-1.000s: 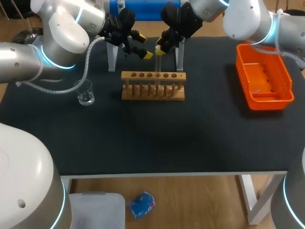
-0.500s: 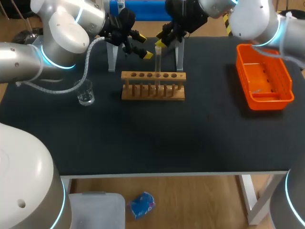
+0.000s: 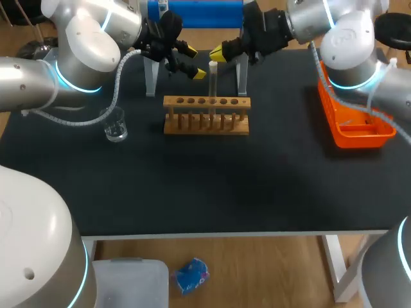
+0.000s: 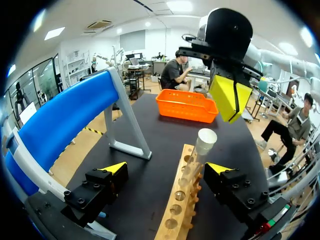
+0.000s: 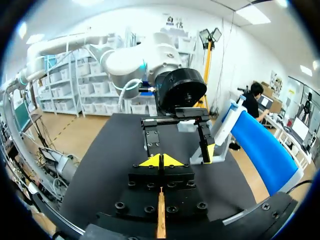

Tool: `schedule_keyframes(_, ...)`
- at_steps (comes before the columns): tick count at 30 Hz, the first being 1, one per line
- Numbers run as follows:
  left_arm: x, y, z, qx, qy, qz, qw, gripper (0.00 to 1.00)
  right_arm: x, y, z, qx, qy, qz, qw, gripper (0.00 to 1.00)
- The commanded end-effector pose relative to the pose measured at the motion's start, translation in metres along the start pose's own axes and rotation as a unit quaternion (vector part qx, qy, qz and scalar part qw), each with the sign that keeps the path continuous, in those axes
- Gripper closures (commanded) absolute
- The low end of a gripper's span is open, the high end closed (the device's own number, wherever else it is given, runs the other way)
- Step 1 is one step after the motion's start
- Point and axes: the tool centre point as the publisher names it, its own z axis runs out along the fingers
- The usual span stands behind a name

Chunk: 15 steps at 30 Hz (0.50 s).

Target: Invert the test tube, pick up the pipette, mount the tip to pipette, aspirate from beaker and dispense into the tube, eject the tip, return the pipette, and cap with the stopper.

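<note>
A clear test tube [image 3: 212, 80] stands upright in the wooden rack [image 3: 207, 117], its pale top above the rack. In the left wrist view the tube [image 4: 201, 150] stands between my left gripper's [image 4: 167, 170] open fingers, nearer one tip, and I cannot see either touch it. From the head view my left gripper [image 3: 192, 60] is just left of the tube. My right gripper [image 3: 218, 53] hovers just above and behind the tube's top, shut on nothing; it shows as a yellow wedge [image 4: 229, 97]. Its own view shows the tips pressed together [image 5: 161, 161].
A glass beaker [image 3: 115, 124] stands left of the rack. An orange basket [image 3: 355, 102] sits at the right edge. The blue padded bar [image 3: 192, 13] on grey legs [image 3: 151, 77] runs along the back, behind both grippers.
My right gripper has let go of the stopper on the test tube, lifted back and to the right, and shut. The tube stays upright in the rack. My left arm has not moved.
</note>
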Motion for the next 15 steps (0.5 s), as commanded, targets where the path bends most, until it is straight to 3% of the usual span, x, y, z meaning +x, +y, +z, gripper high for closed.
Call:
schedule_keyframes(1,-0.0013,-0.0009,-0.0004,-0.003,0.002,-0.001,1.000,0.00,-0.0021,-0.0039,-0.0008,-0.045,0.007,0.003,0.999,1.00)
schedule_keyframes(5,-0.0013,-0.0009,-0.0004,-0.003,0.002,-0.001,1.000,0.00,-0.0027,-0.0036,0.0004,-0.074,0.017,0.009,0.997,1.00)
schedule_keyframes(15,-0.0013,-0.0009,-0.0004,-0.003,0.002,-0.001,1.000,0.00,-0.0054,-0.0039,0.0065,-0.104,0.024,0.010,0.994,1.00)
